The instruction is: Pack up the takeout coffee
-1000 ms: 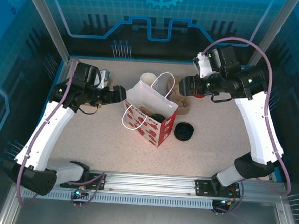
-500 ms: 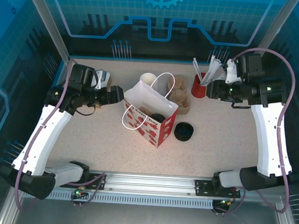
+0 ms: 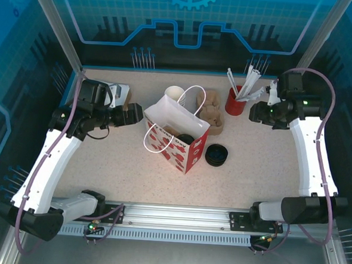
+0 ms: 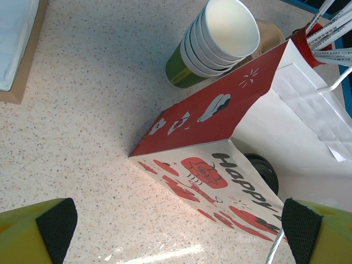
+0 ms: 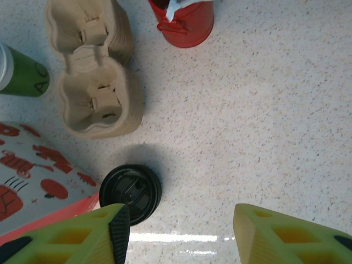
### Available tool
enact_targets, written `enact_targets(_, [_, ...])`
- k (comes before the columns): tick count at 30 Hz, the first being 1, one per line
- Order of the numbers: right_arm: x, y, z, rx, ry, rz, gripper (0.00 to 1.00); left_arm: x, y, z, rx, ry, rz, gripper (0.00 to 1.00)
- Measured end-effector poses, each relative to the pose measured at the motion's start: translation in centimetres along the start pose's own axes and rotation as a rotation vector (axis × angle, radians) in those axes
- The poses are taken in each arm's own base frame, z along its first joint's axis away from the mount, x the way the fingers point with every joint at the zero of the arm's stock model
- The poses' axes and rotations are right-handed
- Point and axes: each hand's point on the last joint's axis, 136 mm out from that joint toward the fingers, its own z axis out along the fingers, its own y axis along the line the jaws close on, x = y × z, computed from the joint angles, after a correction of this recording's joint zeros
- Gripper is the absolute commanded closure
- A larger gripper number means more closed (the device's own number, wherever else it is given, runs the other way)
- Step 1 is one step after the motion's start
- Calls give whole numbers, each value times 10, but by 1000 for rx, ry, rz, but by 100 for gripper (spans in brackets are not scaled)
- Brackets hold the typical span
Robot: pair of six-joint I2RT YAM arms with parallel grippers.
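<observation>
The takeout coffee (image 3: 185,138) stands inside the red-and-white paper bag (image 3: 177,134), and I see only its round black lid (image 4: 263,169) through the open top. My left gripper (image 3: 138,113) hovers just left of the bag (image 4: 220,115), open wide (image 4: 176,231), with bare table between its fingers. My right gripper (image 3: 255,111) is at the back right beside the red holder, well away from the bag. It is open (image 5: 181,236) and holds nothing.
A stack of lidless cups (image 3: 174,95) stands behind the bag. Tan cup carriers (image 3: 213,116) lie to its right. A loose stack of black lids (image 5: 130,192) sits by the bag's right corner. The red holder (image 3: 234,102) contains stirrers. A white pad (image 4: 16,44) lies at the far left.
My right arm has drawn back to the right, from beside the bag to past the red holder, and its jaws have narrowed. The left gripper has opened slightly wider and eased left.
</observation>
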Motion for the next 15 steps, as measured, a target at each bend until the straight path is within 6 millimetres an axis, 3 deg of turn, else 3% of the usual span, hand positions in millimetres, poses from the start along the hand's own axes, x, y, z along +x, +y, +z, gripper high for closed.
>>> enact_targets(15, [-43,0,51,4,-62,-12,52,3,4,3,-13,7,-5,1])
